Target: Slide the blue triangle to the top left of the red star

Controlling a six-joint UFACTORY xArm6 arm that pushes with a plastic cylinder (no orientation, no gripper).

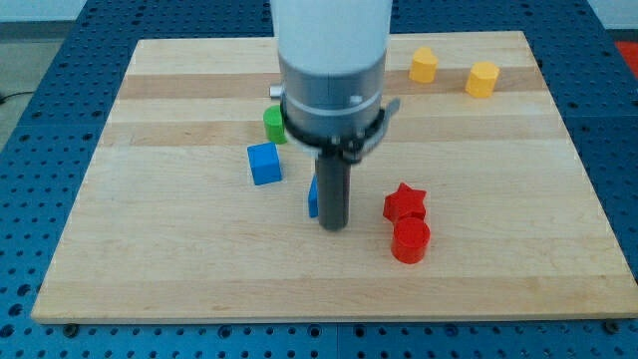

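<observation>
The blue triangle [313, 197] is mostly hidden behind my rod; only a blue sliver shows at the rod's left side. My tip [333, 226] rests on the board, touching or just in front of that block. The red star [405, 202] lies to the right of my tip, a short gap away. A red cylinder [411, 240] stands just below the star, touching it.
A blue cube [264, 164] sits to the left of my tip. A green block [274, 125] lies above it, partly behind the arm. Two yellow blocks [424, 65] [481, 79] sit at the top right. The wooden board [159, 249] has blue table around it.
</observation>
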